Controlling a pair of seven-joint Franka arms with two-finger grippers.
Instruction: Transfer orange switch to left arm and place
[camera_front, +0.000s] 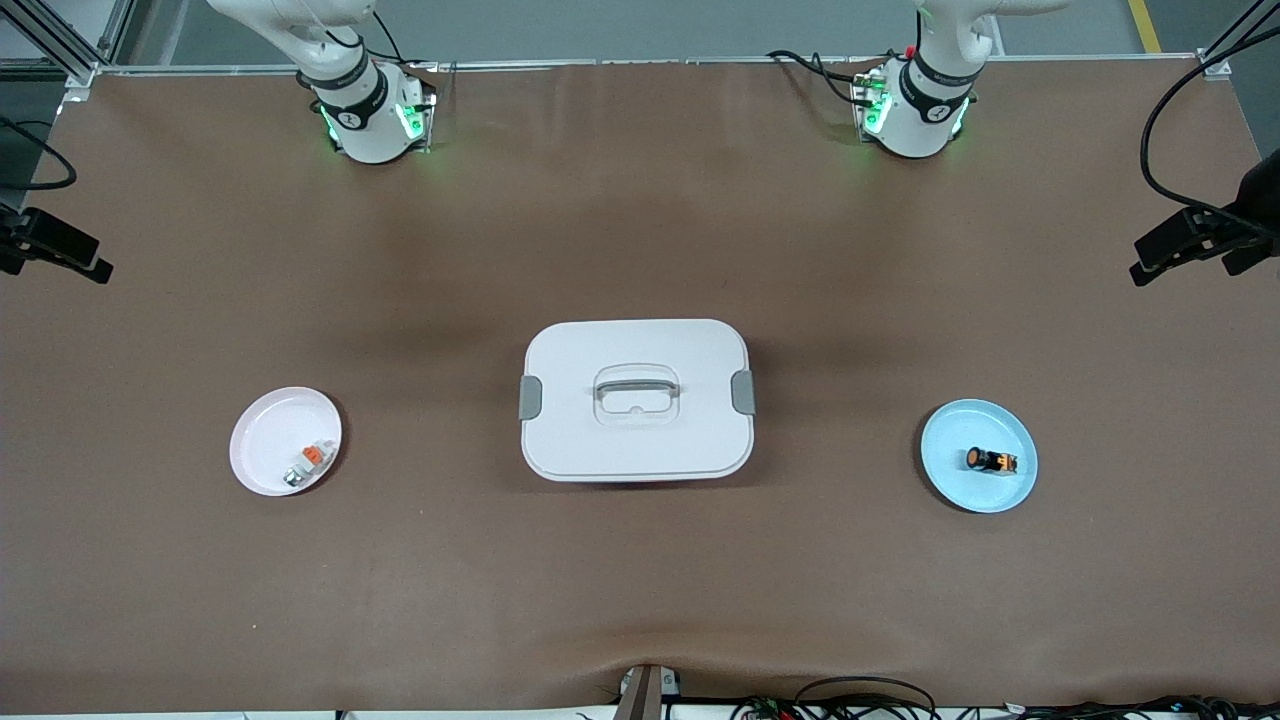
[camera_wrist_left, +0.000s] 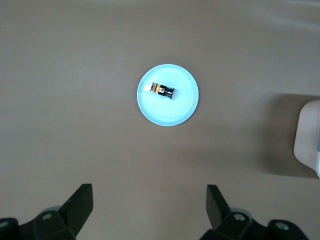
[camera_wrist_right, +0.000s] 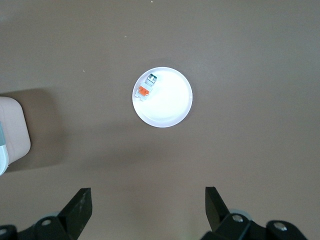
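Orange switch (camera_wrist_left: 163, 90) lies on white plate, below and ahead of my right gripper, jaws spread. Right gripper (camera_wrist_right: 148, 210) hovers spread over white plate (camera_wrist_right: 170, 107). I descend right, straddle switch body, stay away from box (camera_front: 637, 398).

Lighting: even, moderately bright overhead illumination across the brown counter (camera_front: 640, 560); green glow spills from the arm bases onto the surface near them. Shadows: soft and short, a dim band beside the box (camera_front: 637, 400) and thin crescents at the rims of the pink plate (camera_front: 262, 462) and the blue plate (camera_front: 955, 488). Quality: front view sharp throughout; in the right wrist view the pink plate is washed out to near white by glare.
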